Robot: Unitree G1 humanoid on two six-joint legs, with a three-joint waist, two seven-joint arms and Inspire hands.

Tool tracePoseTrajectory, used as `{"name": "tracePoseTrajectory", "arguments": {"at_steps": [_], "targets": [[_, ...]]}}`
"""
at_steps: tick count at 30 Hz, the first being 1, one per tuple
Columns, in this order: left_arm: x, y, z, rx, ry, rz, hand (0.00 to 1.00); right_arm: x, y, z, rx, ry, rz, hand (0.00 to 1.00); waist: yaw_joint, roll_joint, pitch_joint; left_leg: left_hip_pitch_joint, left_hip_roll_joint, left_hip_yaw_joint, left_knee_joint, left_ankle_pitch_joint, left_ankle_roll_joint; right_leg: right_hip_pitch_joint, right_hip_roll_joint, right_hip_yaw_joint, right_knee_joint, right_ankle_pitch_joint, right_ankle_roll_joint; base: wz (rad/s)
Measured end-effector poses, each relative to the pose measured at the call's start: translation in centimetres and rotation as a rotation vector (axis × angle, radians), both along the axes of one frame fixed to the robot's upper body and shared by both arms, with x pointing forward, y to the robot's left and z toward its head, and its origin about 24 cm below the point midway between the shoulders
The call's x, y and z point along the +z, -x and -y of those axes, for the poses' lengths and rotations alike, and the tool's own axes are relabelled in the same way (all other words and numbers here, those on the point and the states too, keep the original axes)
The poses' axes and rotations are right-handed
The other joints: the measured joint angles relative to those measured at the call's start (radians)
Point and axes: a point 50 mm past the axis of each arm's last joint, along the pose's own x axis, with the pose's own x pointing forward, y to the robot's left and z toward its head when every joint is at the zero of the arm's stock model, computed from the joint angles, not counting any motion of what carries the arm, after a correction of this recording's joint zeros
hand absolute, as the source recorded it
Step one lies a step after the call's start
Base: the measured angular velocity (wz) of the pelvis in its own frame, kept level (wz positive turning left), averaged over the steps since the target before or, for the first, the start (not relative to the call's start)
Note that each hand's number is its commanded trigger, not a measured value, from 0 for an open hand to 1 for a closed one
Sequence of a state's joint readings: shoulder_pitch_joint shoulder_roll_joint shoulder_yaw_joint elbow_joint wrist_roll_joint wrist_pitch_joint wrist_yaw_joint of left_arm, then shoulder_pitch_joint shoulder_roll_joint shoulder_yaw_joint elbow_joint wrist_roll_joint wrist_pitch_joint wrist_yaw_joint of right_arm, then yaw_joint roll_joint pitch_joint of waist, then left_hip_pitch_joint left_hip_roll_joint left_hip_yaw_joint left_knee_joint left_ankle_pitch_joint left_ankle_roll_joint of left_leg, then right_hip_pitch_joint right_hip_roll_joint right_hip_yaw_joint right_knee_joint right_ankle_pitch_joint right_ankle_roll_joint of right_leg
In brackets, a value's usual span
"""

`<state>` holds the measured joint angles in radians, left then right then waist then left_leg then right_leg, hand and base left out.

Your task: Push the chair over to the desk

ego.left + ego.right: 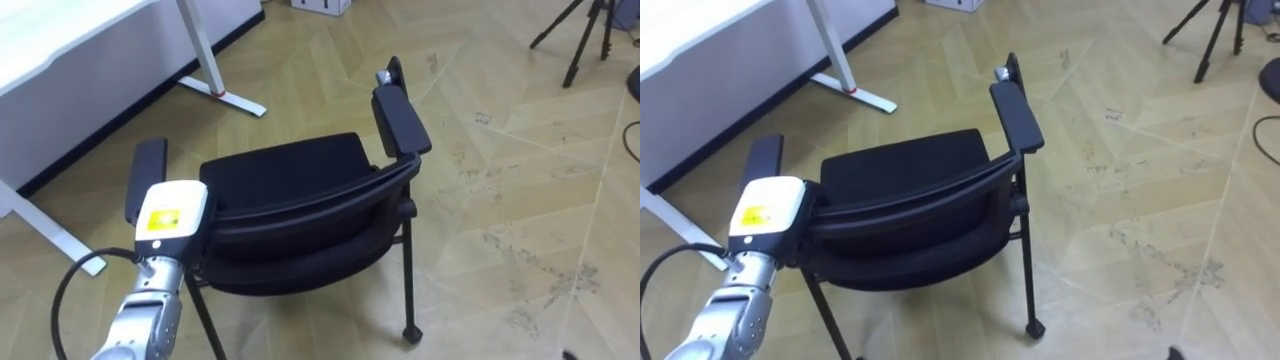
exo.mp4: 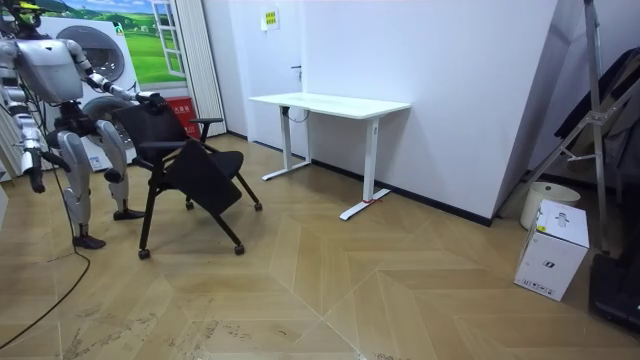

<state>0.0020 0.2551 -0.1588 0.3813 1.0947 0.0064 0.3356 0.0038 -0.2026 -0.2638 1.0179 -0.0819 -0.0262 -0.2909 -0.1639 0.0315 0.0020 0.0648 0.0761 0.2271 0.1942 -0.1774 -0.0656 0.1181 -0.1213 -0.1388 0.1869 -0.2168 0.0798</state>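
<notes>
the black chair point(image 1: 290, 180) is out on the wood floor with its seat facing the white worktop point(image 1: 60, 40). it's near the worktop but not tucked under, so there's pushing left to do imo. the robot stands right behind it, which makes sense, since shoving from the back sends the chair straight at the worktop.

the left hand point(image 1: 168, 215) is up at the left end of the backrest point(image 1: 300, 215), just by the left armrest point(image 1: 148, 175). the far side of the hand is hidden by the rail, so i can't tell if it's clamped on or just pressing flat.

in the room view the right hand point(image 2: 37, 182) hangs down by the robot's side, clear of the chair. it's too small there to tell how it's held.

one hand on one corner will probably make the chair swing around on its casters instead of rolling straight.
</notes>
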Motion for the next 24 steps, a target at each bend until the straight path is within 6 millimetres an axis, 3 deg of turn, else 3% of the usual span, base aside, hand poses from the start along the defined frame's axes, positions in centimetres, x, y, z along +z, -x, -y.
{"name": "tracePoseTrajectory", "arguments": {"at_steps": [8, 10, 14, 24], "targets": [[0.7, 0.0, -0.2, -0.016, -0.008, 0.025, 1.00, 5.2, -5.4, 0.4, 0.121, 0.264, 0.251, 0.00, 0.026, -0.014, -0.0010, -0.012, 0.002, 0.024, 0.000, 0.000, 0.000, -0.037, -0.001, 0.026, 0.020, -0.001, 0.001, -0.09], [1.0, -0.1, -0.3, -0.031, -0.022, 0.036, 1.00, 6.6, -7.0, -0.6, 0.209, 0.310, 0.318, 0.00, 0.030, -0.031, -0.0025, -0.016, 0.002, 0.024, 0.000, 0.000, 0.000, -0.037, -0.001, 0.026, 0.019, -0.001, 0.001, -0.02], [1.6, -0.3, -0.2, -0.039, -0.035, 0.037, 1.00, 9.2, -9.1, -2.8, 0.346, 0.378, 0.441, 0.00, 0.034, -0.039, -0.0027, -0.017, 0.002, 0.024, 0.000, 0.000, 0.000, -0.033, -0.001, 0.026, 0.018, 0.000, 0.001, 0.00], [1.9, -0.3, 0.1, -0.056, -0.034, 0.015, 1.00, 11.3, -10.7, -5.1, 0.492, 0.335, 0.537, 0.00, 0.050, -0.036, -0.0053, -0.010, 0.002, 0.024, -0.007, 0.000, 0.000, -0.033, 0.000, 0.026, 0.017, 0.000, 0.001, 0.00]]}}
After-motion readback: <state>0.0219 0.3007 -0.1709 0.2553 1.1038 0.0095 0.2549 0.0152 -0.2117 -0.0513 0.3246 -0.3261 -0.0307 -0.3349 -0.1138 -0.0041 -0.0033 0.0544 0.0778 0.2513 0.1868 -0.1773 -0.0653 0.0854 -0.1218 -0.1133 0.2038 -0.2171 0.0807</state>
